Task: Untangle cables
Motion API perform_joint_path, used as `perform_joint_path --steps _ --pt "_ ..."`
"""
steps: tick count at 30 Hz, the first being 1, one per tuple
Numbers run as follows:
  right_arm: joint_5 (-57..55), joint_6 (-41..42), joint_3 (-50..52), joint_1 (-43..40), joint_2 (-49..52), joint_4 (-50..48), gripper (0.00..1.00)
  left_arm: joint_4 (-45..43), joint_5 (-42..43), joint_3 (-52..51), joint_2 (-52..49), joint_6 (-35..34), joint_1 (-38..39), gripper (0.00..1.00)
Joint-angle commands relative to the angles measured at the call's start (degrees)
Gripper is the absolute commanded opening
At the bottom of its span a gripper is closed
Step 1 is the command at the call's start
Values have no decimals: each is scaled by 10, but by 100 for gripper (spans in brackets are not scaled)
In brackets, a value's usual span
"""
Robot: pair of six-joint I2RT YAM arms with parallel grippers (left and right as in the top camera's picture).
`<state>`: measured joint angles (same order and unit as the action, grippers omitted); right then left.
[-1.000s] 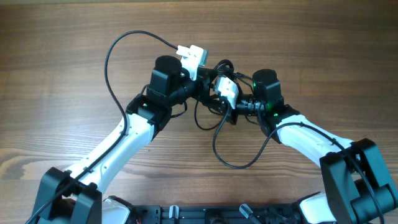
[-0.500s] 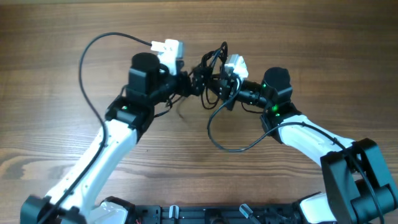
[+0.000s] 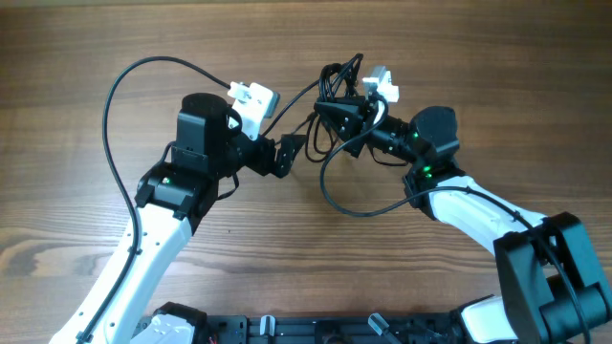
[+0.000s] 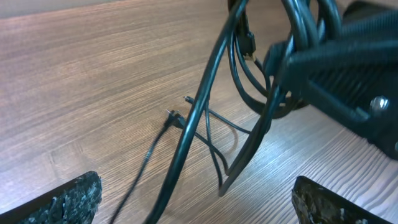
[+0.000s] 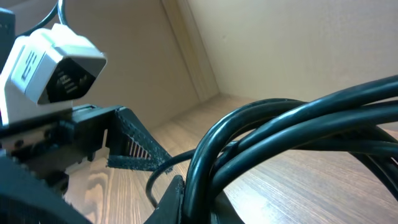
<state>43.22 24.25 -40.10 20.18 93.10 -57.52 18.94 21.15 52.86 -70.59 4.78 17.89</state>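
The cables point(image 3: 335, 88) are a tangle of thin black cords held up off the wooden table, with my right gripper point(image 3: 346, 122) shut on them. In the right wrist view the thick-looking strands point(image 5: 280, 127) run between that gripper's point(image 5: 211, 200) jaws. My left gripper point(image 3: 287, 153) stands wide open just left of the tangle, holding nothing. In the left wrist view its fingertips point(image 4: 68, 199) are far apart at the bottom corners. Loose strands point(image 4: 205, 106) hang between them in the air, small plugs point(image 4: 171, 115) dangling above the wood. The right gripper's body point(image 4: 336, 68) fills the upper right there.
Each arm's own camera cable loops beside it: a wide arc point(image 3: 107, 115) left of the left arm and a loop point(image 3: 354, 208) below the right gripper. The left wrist camera point(image 5: 53, 68) and left fingers point(image 5: 134, 149) sit close in front of the right gripper.
My left gripper has opened, let go of the tangle and drawn back to the left. The right gripper has carried the tangle up.
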Motion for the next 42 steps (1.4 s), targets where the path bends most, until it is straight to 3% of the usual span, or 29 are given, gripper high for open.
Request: perform_joint_path --steps 1,5,11,13,15,16,19,20,22,24,25,27,34,36,37,40,42 --pt "17 75 -8 -2 -11 -41 4 0 26 2 4 90 16 100" --pt "48 160 -8 -2 -11 -100 4 0 26 2 -5 111 40 100" --pt "67 195 -8 -2 -11 -110 4 -7 26 2 -10 111 46 100" --pt "68 210 -8 -2 -11 -113 4 -7 27 2 -17 111 46 84" --pt "73 224 -8 -2 -11 -115 4 -6 29 2 -28 111 47 58" --pt "79 224 -8 -2 -11 -118 4 -9 29 2 -36 111 50 56" --pt "81 224 -8 -2 -11 -119 4 -19 37 2 -42 111 60 57" --pt "81 224 -8 -2 -11 -119 4 -24 37 2 -42 111 64 62" --pt "82 225 -8 -2 -11 -119 4 -35 37 2 -43 111 72 81" --pt "83 224 -8 -2 -11 -119 4 -37 37 2 -43 111 75 81" --pt "83 224 -8 -2 -11 -119 4 -37 37 2 -43 111 75 72" --pt "83 224 -8 -2 -11 -119 4 -37 37 2 -43 111 75 4" --pt "74 222 -8 -2 -11 -71 7 -48 37 2 -36 111 75 4" --pt "74 222 -8 -2 -11 -43 15 -55 37 2 -26 111 74 4" --pt "72 222 -8 -2 -11 -28 24 -57 31 2 -19 111 73 4" --pt "72 222 -8 -2 -11 -19 40 -58 -29 2 -1 93 59 4" --pt "72 222 -8 -2 -11 -17 41 -58 -38 2 4 82 45 4"
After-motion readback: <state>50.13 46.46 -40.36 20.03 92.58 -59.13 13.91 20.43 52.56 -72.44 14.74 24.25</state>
